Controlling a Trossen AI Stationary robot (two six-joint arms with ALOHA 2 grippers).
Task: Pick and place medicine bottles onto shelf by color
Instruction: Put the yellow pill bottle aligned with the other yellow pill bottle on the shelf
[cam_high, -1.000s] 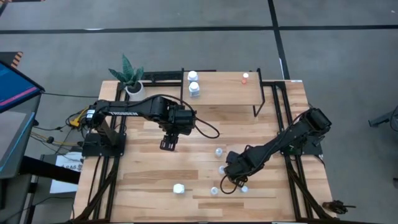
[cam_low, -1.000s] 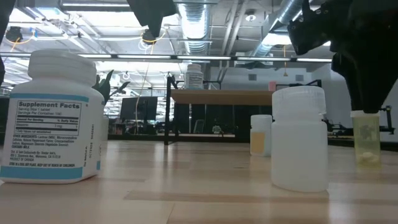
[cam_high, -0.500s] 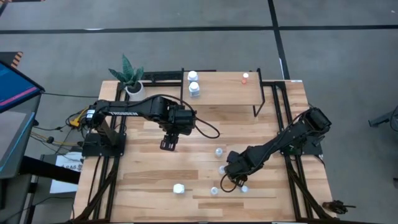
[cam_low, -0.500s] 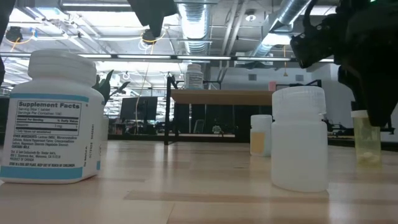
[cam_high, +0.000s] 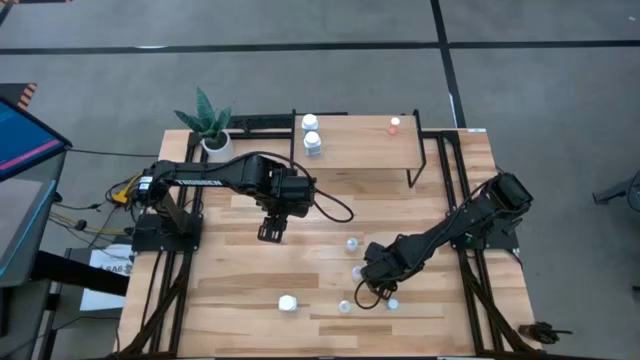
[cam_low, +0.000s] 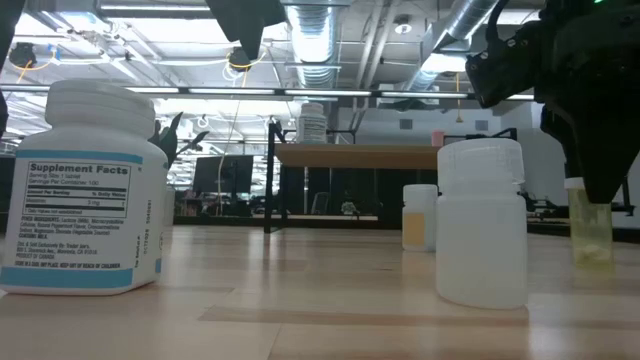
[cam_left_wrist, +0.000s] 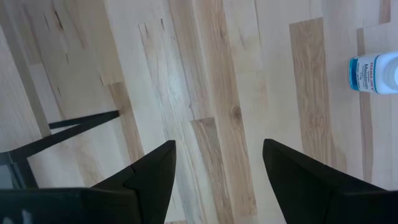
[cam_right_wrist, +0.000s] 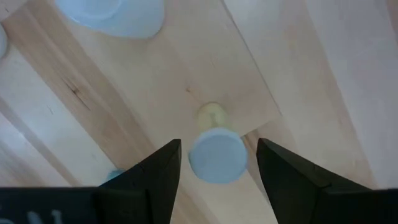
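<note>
My right gripper is open, low over the table's near right part. Its fingers stand on either side of a small yellowish bottle that stands upright on the table, with a gap on each side; the bottle also shows in the low view. Pale translucent bottles stand close around. A white bottle stands near the front edge. The shelf at the far side carries two white bottles and a red-capped one. My left gripper is open and empty over the table's middle.
A potted green plant stands at the table's far left corner. The shelf's black legs reach down onto the tabletop. Bare wood lies between the two grippers and along the left side.
My right gripper has come down a little around the small yellowish bottle, which stays upright in place. My left gripper has kept still.
</note>
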